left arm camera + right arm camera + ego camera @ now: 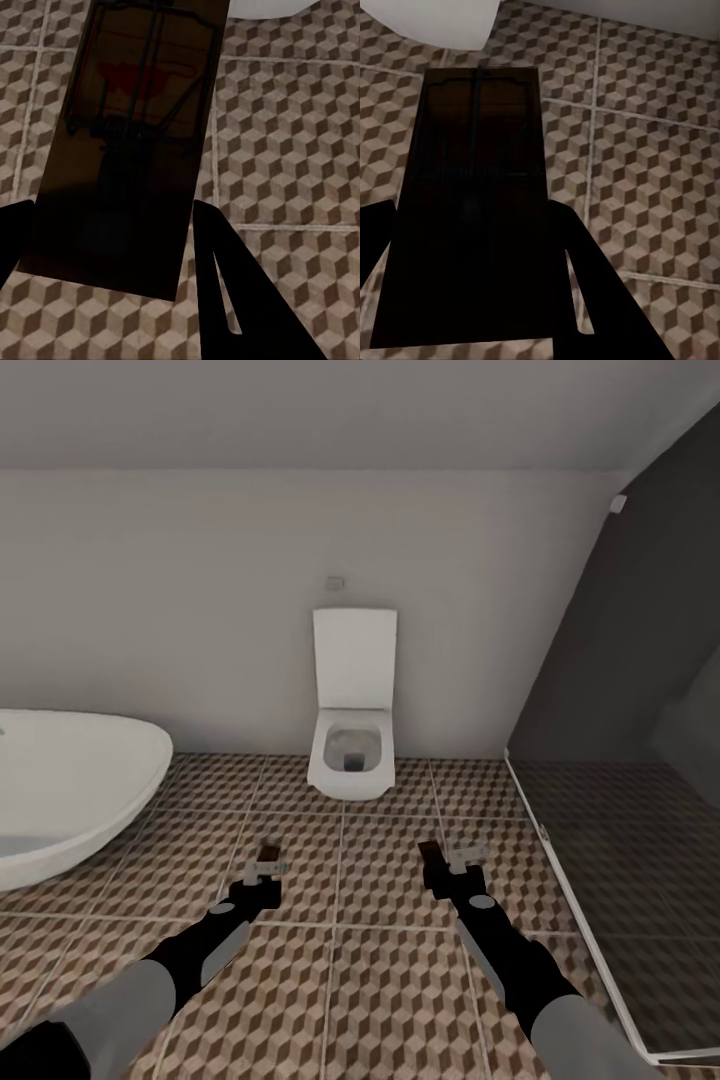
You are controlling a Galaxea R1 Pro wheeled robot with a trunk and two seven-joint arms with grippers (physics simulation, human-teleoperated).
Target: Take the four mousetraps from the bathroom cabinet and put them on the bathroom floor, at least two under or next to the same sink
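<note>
Left claw (268, 868): clamped on a mousetrap (127, 142), the flat board pinched by its long edges between the two dark fingers (240, 300) and carried level above the floor (380, 980), most likely so it can be set down flat. Board: thin rectangular wood, dark in shadow; bent wire frame and a red spot on the upper face, toward the end farthest from the claw. Right claw (452, 858): likewise closed on a second mousetrap (472, 187), held the same way, sticking out forward past the fingertips; its wire is faintly visible, red spot not discernible. Floor: large square tiles, matte, printed with brown, beige and white cubes, pale grout; it lies beneath both claws, neither trap touching it yet by the look of things. Ahead of and between the claws: toilet (350, 745), white glossy ceramic, squared bowl, lid raised against the plain white wall. Out beyond the left claw, to its outer side: a broad white rounded basin or tub (70, 780), smooth; which of the two cannot be told. Beyond the right claw's outer side: dark-walled shower area with a thin white threshold (570, 900). Remaining traps and cabinet: not itemised here.
</note>
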